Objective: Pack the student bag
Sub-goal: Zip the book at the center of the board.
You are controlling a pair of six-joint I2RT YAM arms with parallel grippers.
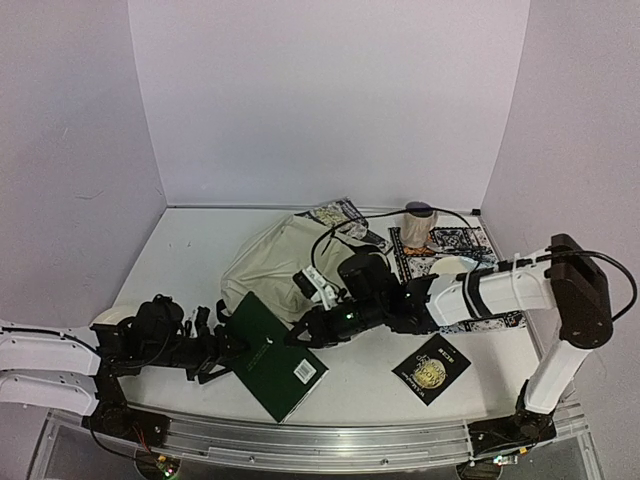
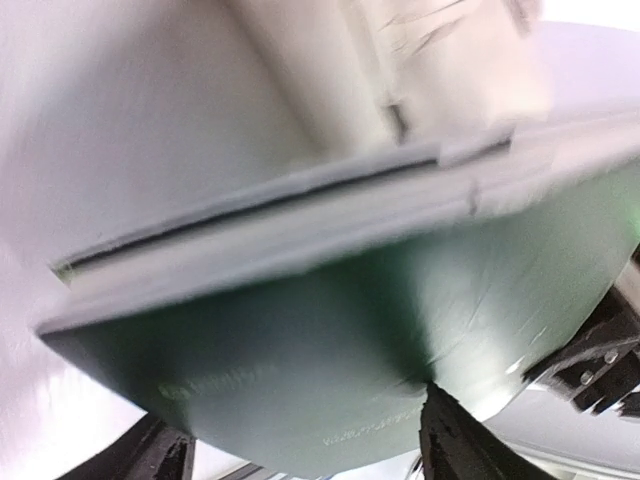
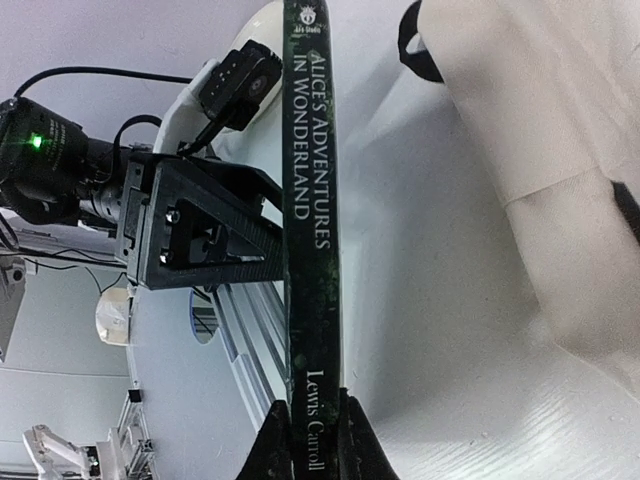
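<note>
The student bag [image 1: 278, 262], cream fabric with black straps, lies at the table's middle; it also shows in the right wrist view [image 3: 540, 150]. A dark green book [image 1: 275, 358], "Alice's Adventures in Wonderland", sits just in front of it. My right gripper [image 1: 305, 335] is shut on the book's spine [image 3: 312, 300], near the author's name, its fingertips [image 3: 275, 445] on both sides. My left gripper [image 1: 225, 352] is at the book's left edge. In the left wrist view its fingers [image 2: 450, 440] stand wide apart, and the green cover [image 2: 330, 340] spans the middle and lower part of the frame and touches the right finger.
A black book with a gold emblem [image 1: 432, 368] lies at the front right. A patterned cloth mat [image 1: 455, 248] with a brown cup [image 1: 418, 225] on it is at the back right. A small patterned item [image 1: 335, 213] lies behind the bag. Side walls stand close.
</note>
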